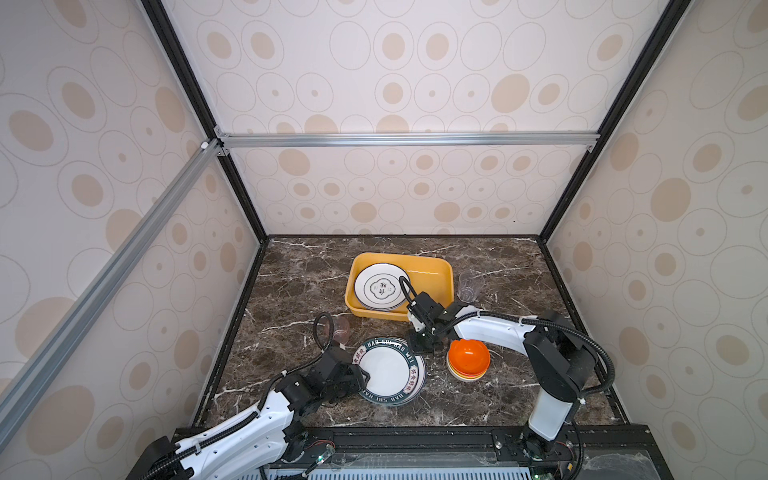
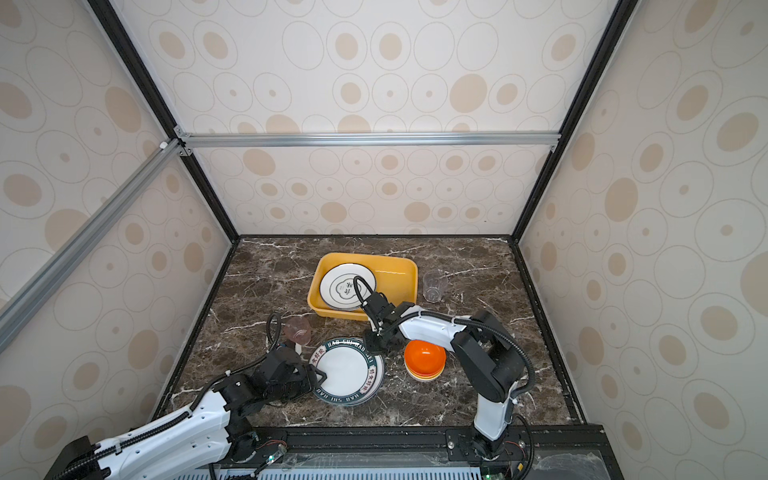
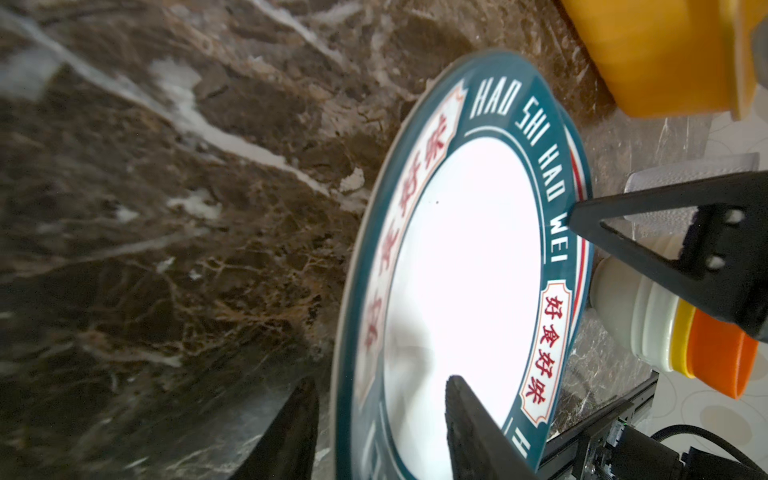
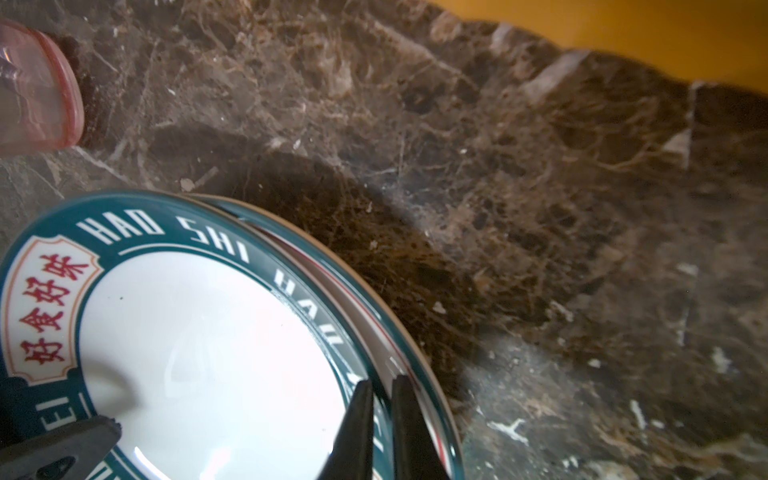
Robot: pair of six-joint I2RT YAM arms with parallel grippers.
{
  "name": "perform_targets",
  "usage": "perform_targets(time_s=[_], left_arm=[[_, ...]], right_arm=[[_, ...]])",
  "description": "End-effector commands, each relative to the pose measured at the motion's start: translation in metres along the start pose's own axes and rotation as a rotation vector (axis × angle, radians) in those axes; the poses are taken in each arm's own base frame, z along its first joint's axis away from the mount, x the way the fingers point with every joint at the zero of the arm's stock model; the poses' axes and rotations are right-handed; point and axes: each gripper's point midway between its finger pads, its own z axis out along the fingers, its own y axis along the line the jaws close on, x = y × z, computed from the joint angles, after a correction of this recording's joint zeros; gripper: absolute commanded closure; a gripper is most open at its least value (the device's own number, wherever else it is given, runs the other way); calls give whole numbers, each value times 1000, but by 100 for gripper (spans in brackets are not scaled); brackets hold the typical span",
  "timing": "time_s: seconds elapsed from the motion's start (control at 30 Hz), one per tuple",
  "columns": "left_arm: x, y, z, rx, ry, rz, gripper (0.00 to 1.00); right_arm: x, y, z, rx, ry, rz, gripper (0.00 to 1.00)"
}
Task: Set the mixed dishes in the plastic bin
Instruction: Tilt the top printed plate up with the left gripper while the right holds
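Note:
A white plate with a dark green lettered rim (image 1: 392, 370) (image 2: 347, 370) lies near the front on a second like plate (image 4: 257, 216). My left gripper (image 1: 366, 376) (image 3: 380, 382) is open and straddles its left rim, one finger over the white well and one outside. My right gripper (image 1: 419, 347) (image 4: 383, 380) is shut on the top plate's far right rim. The mustard-yellow plastic bin (image 1: 430, 286) (image 2: 395, 286) stands behind and holds one white plate (image 1: 380, 286). Stacked orange, yellow and off-white bowls (image 1: 468, 357) (image 3: 715, 349) sit to the right.
A pinkish cup (image 1: 341, 328) (image 4: 33, 91) stands just behind my left gripper. A clear cup (image 1: 471, 286) stands right of the bin. My right arm reaches over the bowls. Patterned walls close the marble table on three sides.

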Motion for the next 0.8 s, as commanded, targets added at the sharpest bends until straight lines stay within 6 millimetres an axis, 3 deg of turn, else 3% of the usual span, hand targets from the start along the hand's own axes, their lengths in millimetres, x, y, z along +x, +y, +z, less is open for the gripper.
perform_targets(time_s=[0.0, 0.77], left_arm=[[1, 6, -2, -27, -8, -11, 55], [-7, -3, -13, -24, -29, -2, 88]], right_arm=[[13, -9, 11, 36, 43, 14, 88], [13, -5, 10, 28, 34, 8, 85]])
